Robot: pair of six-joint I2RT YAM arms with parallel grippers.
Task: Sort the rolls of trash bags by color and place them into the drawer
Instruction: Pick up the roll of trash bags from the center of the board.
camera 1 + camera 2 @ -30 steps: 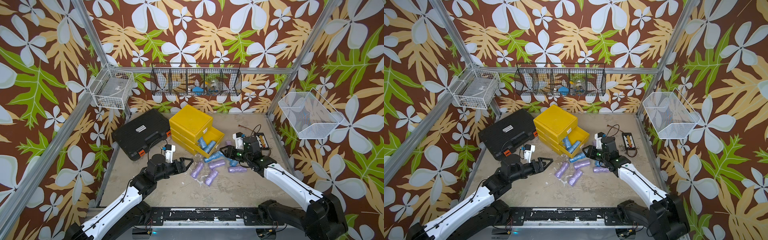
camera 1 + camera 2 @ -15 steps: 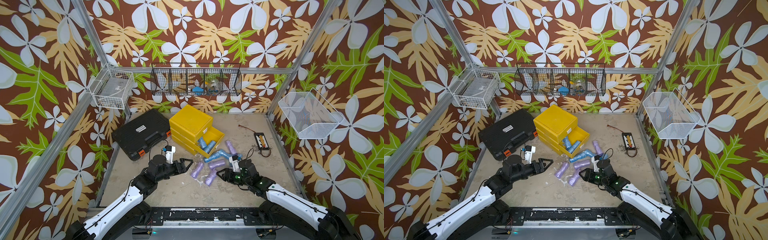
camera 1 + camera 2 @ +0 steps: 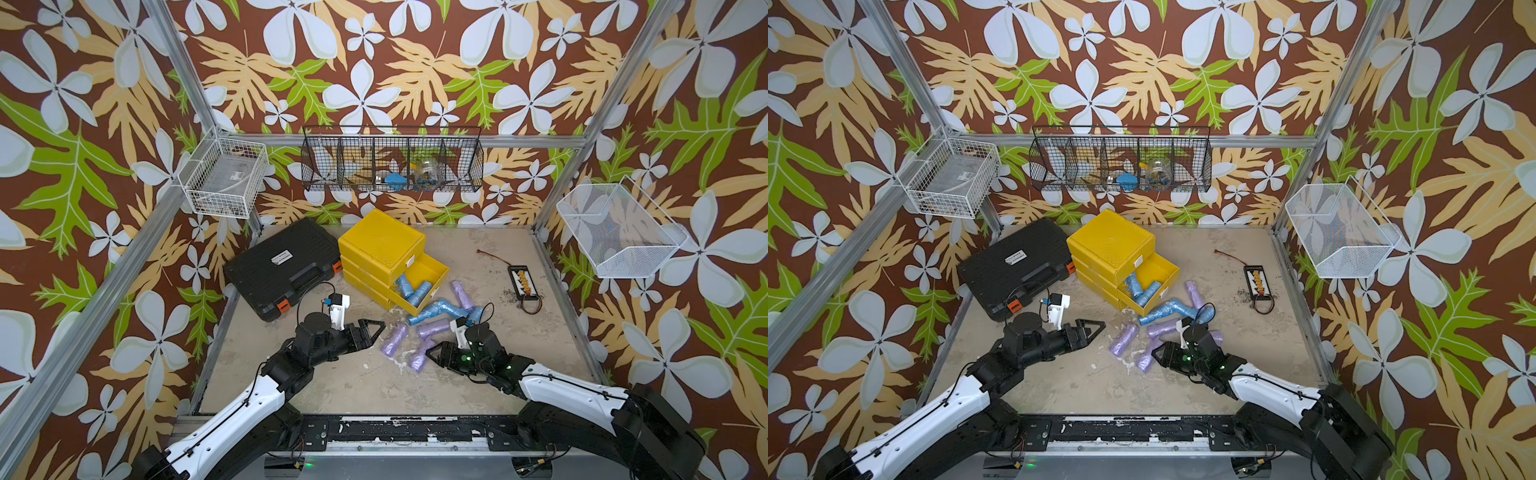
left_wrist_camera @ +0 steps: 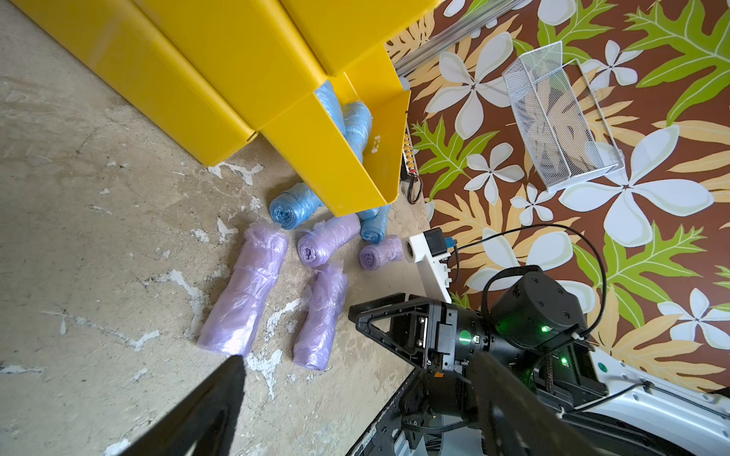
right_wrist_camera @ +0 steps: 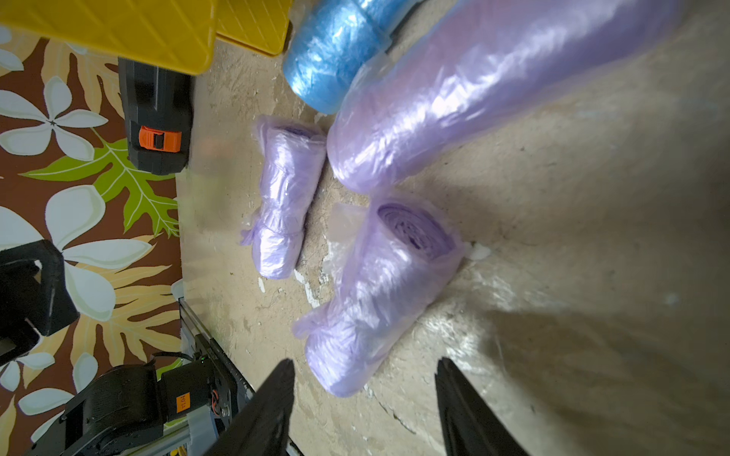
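Observation:
The yellow drawer (image 3: pixel 432 266) (image 3: pixel 1163 266) stands pulled out of its unit, with light blue rolls of trash bags (image 3: pixel 411 289) (image 4: pixel 351 118) inside. More blue rolls (image 3: pixel 436 311) lie on the floor just in front of it. Several lilac rolls (image 3: pixel 395 338) (image 4: pixel 245 292) are scattered nearby. My right gripper (image 3: pixel 430 353) (image 5: pixel 365 360) is open, with the near end of one lilac roll (image 3: pixel 419 360) (image 5: pixel 375 292) just ahead of its fingertips and untouched. My left gripper (image 3: pixel 376 332) (image 4: pixel 355 359) hovers wide open and empty, left of the lilac rolls.
A black tool case (image 3: pixel 286 266) lies left of the yellow unit. A small black board with a cable (image 3: pixel 523 282) sits at the right. Wire baskets (image 3: pixel 224 183) (image 3: pixel 619 232) hang on the side walls and a black one (image 3: pixel 390 160) at the back.
My right arm swung from the back right, near the board, to the front end of a lilac roll, and its jaws opened wider. The left arm stayed still.

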